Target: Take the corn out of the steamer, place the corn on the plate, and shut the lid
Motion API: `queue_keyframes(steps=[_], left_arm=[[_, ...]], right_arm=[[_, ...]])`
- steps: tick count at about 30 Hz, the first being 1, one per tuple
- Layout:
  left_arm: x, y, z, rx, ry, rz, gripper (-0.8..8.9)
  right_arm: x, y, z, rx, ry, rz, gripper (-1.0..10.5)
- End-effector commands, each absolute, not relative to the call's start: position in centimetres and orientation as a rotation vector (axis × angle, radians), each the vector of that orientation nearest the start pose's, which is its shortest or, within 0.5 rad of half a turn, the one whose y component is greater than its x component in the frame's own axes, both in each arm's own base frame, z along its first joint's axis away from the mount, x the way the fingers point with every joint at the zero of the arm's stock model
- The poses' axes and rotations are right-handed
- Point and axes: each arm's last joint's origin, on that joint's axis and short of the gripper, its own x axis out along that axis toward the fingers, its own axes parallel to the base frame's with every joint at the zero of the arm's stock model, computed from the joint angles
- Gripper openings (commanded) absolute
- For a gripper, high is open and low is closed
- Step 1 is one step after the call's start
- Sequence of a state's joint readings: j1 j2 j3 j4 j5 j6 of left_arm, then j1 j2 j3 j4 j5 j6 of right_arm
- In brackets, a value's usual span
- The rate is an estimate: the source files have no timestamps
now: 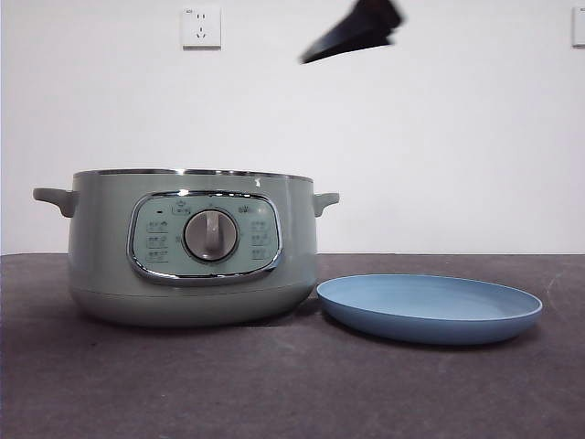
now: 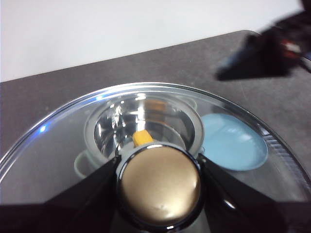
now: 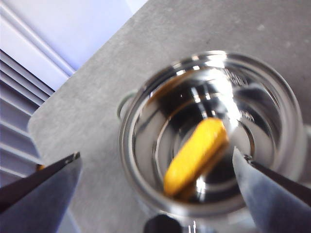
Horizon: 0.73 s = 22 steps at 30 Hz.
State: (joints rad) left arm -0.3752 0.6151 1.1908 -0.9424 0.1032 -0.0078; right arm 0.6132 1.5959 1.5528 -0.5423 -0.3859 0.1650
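Your left pincer [image 2: 158, 187] pinches lid [image 2: 63, 145] knob, lid held above steamer [image 1: 192, 247]. Your right pincer [image 3: 155, 194] spread wide over open pot. Corn [image 3: 196, 155] lies inside steamer. Plate [image 1: 430, 309] right of steamer on tabletop [image 1: 274, 384].

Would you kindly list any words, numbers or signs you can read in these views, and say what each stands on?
No text can be read.
Steamer control panel: small icons and labels around the silver dial, too small and blurred to read.
Wall socket: a tiny mark at its top, illegible.
Lid, plate, corn: no lettering visible.
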Motion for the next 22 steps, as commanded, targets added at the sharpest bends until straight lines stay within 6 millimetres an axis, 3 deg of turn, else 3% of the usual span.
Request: queue_keyframes(steps=[1,8,12,16,22], left_arm=[[5.2,-2.4,41.0,0.044,0.317,-0.475,-0.08],[4.7,-2.2,40.7,0.049,0.334,-0.476,-0.08],[4.6,-2.1,40.7,0.05,0.342,-0.476,-0.08],[4.6,-2.1,40.7,0.064,0.339,-0.478,-0.08],[4.6,-2.1,40.7,0.073,0.337,-0.479,-0.08]], right_arm=[[30.3,24.3,36.1,0.044,0.704,0.905,6.3],[34.1,30.1,33.5,-0.038,0.74,0.856,6.3],[35.8,32.3,29.9,-0.084,0.786,0.792,6.3],[37.0,33.3,26.1,-0.138,0.845,0.722,6.3],[37.7,34.0,22.3,-0.179,0.918,0.683,6.3]])
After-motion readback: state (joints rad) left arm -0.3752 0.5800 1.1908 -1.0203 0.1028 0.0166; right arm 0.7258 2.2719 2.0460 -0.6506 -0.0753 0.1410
